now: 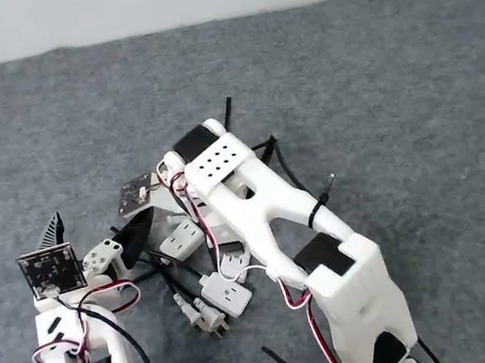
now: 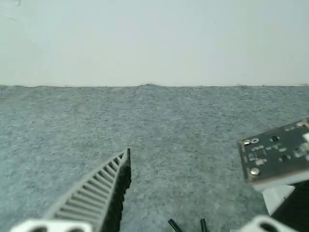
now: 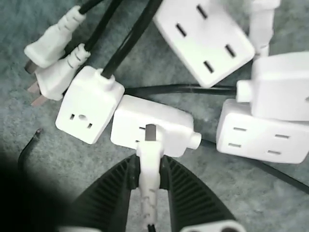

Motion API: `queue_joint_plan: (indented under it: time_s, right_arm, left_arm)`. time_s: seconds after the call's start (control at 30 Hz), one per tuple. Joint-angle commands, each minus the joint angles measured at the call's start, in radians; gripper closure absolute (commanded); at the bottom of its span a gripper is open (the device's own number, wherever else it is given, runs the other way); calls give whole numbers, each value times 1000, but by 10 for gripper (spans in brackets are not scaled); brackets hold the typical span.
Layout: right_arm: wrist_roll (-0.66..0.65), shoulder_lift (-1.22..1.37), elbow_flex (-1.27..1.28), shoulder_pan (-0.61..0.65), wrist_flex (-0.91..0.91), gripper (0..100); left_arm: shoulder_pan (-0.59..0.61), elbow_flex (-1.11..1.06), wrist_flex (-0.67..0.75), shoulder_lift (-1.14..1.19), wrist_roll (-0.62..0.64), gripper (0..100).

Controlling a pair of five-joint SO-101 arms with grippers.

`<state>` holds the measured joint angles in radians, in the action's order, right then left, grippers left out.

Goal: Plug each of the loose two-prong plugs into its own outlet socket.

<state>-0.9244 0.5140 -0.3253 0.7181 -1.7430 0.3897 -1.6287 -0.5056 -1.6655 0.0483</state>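
Right hand closed on white plug, ribbed fingers pinching both sides. Plug's prong end touches face of white socket block (seated or not, cannot tell). Second socket block on black cord sits just beside it. Two loose plugs lie touching each other near that second block. More sockets crowd around on grey worktop. Left hand up above worktop, apart from pile; wide open.

Right gripper clamped on plug; left gripper spread wide.
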Motion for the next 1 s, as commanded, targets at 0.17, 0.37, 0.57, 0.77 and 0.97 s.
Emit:
queue_joint_plan:
  time_s: [0.17,0.37,0.57,0.77,0.97]
  right_arm:
    - [-35,-219,192,90,-59,991]
    - [-34,-194,250,116,-56,991]
    - [-9,-185,195,117,-56,991]
    - [-8,-182,186,137,-54,991]
    - [-8,-128,157,140,-53,991]
  left_arm:
    - [94,58,74,-12,28,555]
    - [92,58,74,-12,28,555]
    - [92,58,74,-11,28,555]
    - [92,58,74,-11,28,555]
    - [92,58,74,-11,28,555]
